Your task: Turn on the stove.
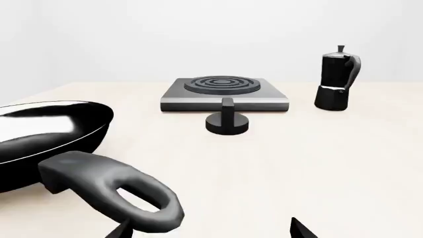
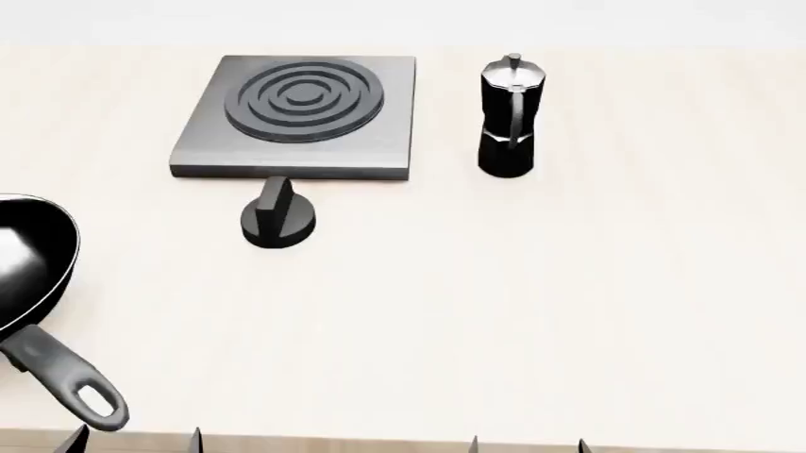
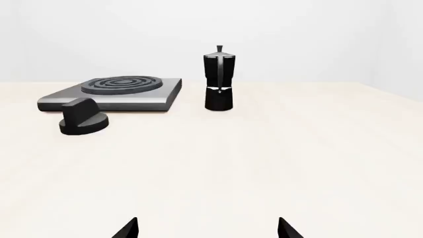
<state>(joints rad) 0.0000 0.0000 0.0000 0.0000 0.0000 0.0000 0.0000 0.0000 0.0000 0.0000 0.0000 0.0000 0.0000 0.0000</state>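
The stove (image 2: pixel 302 118) is a flat grey square slab with a ringed burner, at the far side of the table; it also shows as the stove (image 1: pixel 225 93) and the stove (image 3: pixel 112 94). Its small black knob (image 2: pixel 278 216) with an upright fin stands just in front of the slab, also seen as the knob (image 1: pixel 227 118) and the knob (image 3: pixel 82 119). My left gripper (image 2: pixel 136 440) is open at the table's near edge, next to the pan handle. My right gripper (image 2: pixel 527 444) is open too, with nothing between its fingers. Both are well short of the knob.
A black frying pan (image 2: pixel 25 264) lies at the left, its handle (image 2: pixel 70 382) reaching toward the near edge. A black moka pot (image 2: pixel 509 118) stands upright right of the stove. The pale table (image 2: pixel 529 302) spreads between the grippers and the stove.
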